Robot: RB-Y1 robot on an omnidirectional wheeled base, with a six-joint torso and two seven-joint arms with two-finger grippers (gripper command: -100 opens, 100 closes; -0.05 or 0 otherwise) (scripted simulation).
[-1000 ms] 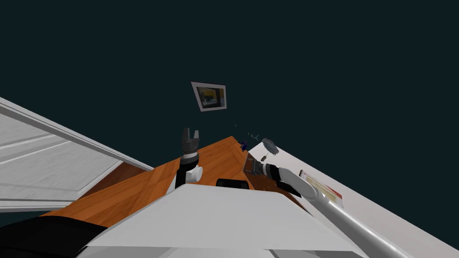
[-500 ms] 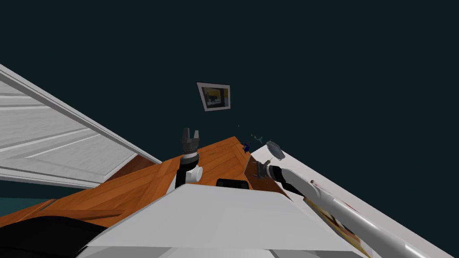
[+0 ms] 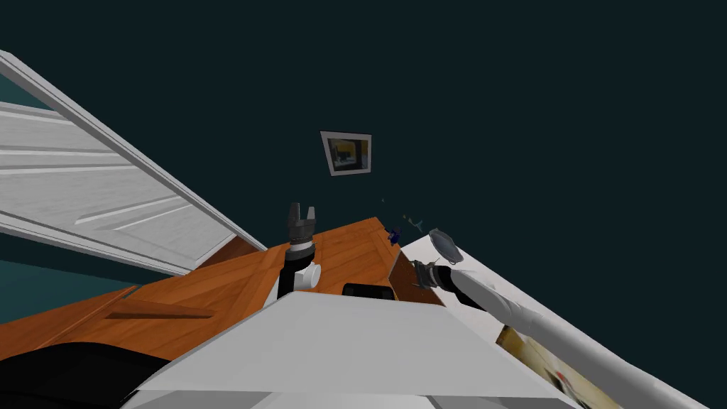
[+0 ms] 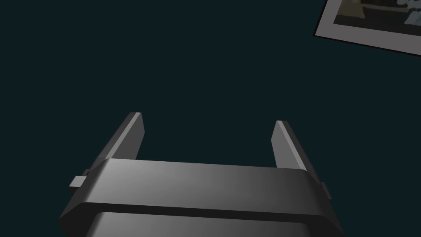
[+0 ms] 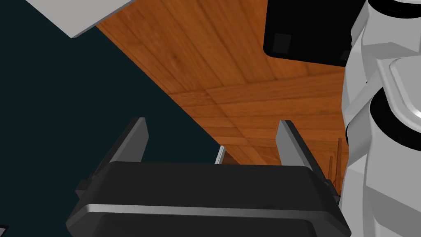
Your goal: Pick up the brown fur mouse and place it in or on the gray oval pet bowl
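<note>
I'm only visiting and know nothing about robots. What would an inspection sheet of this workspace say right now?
Surface: white flat top on the robot's right, beside a wood floor.
Job's things: gray oval bowl at the white flat top's far end, just beyond the right claw; the mouse is too small to pick out.
Clutter: printed flat item on the white flat top by the right arm; small blue thing near the far corner.
Claws: left claw open, empty, raised toward the wall; right claw open, empty.
Cables: nothing seen.
Surroundings: dark teal wall, framed picture, white panelled door.
</note>
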